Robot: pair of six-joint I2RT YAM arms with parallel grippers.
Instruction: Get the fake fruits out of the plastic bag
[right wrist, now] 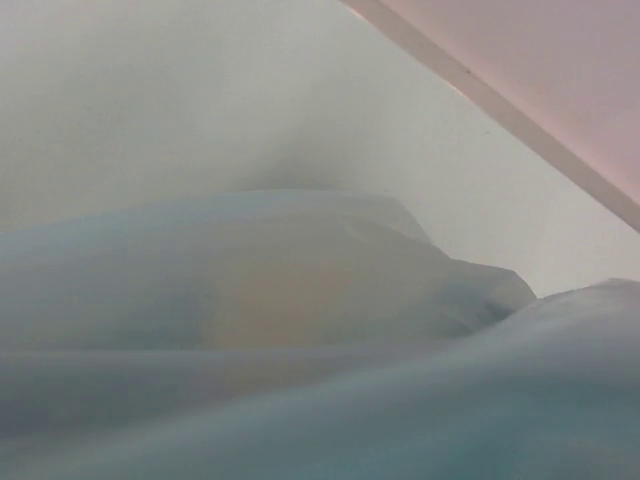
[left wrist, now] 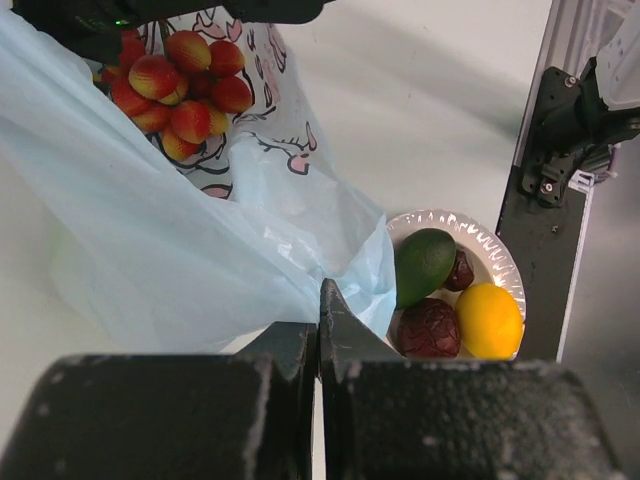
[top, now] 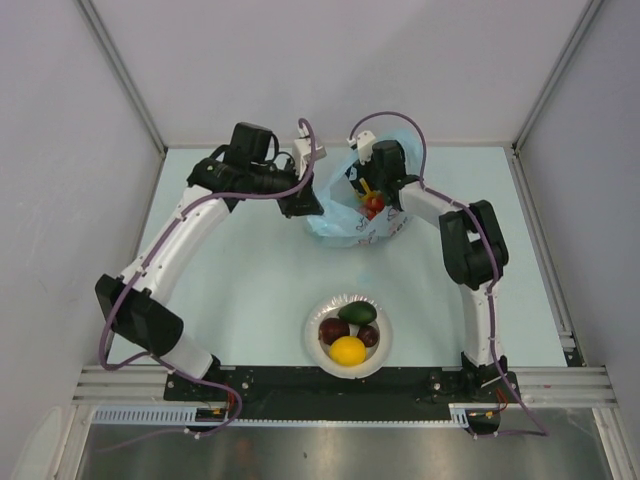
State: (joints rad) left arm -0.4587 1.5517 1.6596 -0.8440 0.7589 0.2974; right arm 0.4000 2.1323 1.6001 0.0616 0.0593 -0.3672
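The light-blue plastic bag [top: 345,215] lies at the far middle of the table. My left gripper [top: 308,208] is shut on the bag's left edge; in the left wrist view the closed jaws [left wrist: 322,300] pinch the blue film [left wrist: 180,260]. My right gripper [top: 368,190] is at the bag's mouth, and the bunch of red grapes [top: 373,205] lies in the bag under it, also seen in the left wrist view [left wrist: 180,85]. Blurred bag film [right wrist: 300,330] fills the right wrist view and hides the fingers. The lemon [top: 348,350], avocado [top: 357,313] and two dark red fruits [top: 333,330] lie in the bowl. No green apple shows.
The white bowl [top: 381,350] stands near the front middle, between the arm bases, and shows in the left wrist view [left wrist: 495,255]. White walls enclose the table on three sides. The black base rail [top: 340,385] runs along the near edge.
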